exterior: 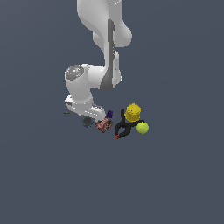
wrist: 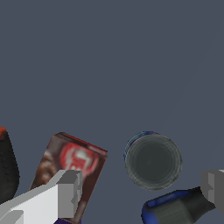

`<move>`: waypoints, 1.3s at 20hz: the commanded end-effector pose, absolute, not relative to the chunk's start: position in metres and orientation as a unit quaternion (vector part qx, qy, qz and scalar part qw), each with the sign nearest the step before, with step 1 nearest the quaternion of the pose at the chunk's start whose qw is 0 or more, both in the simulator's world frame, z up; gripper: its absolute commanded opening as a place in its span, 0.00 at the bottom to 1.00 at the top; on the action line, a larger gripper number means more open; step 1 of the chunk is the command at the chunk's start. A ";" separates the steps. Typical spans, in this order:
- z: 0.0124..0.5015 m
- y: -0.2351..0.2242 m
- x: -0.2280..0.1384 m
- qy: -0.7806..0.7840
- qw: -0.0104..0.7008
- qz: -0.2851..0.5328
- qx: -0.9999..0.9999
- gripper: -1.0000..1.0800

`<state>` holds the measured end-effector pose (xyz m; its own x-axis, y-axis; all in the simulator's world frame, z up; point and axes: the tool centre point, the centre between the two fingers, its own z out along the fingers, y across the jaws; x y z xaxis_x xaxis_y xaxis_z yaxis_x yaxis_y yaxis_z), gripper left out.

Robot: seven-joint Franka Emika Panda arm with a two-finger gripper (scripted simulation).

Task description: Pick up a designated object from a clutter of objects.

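Note:
The squat can (wrist: 153, 161), with a dark grey top and a thin blue edge, stands on the floor. In the exterior view the can (exterior: 88, 122) sits just under my hand, at the clutter's left end. My gripper (wrist: 140, 190) is open and empty above it, with the can close to the line between the fingertips (wrist: 68, 192). The red-brown packet (wrist: 72, 168) lies beside the can, partly under one finger. The blue-handled screwdriver (wrist: 175, 208) lies close to the can by the other finger.
The red-brown packet (exterior: 103, 125), a tiny purple item (exterior: 109, 113), a black clamp with orange tips (exterior: 124, 128), a yellow cylinder (exterior: 132, 113) and a yellow-green ball (exterior: 142, 127) stretch toward the exterior view's right. The clamp's edge (wrist: 6, 168) shows in the wrist view.

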<state>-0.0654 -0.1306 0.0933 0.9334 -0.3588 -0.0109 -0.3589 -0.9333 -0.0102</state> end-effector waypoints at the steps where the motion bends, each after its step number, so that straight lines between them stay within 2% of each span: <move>1: 0.082 -0.139 -0.074 0.196 0.004 0.002 -0.981 0.96; 8: 0.065 -0.151 -0.088 0.216 0.000 0.000 -0.976 0.96; 17: 0.058 -0.152 -0.090 0.217 0.000 0.001 -0.976 0.96; 26: 0.023 -0.152 -0.091 0.218 0.000 0.000 -0.976 0.96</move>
<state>-0.0906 -0.1522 0.0290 0.9052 -0.4249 -0.0009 -0.4249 -0.9052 0.0001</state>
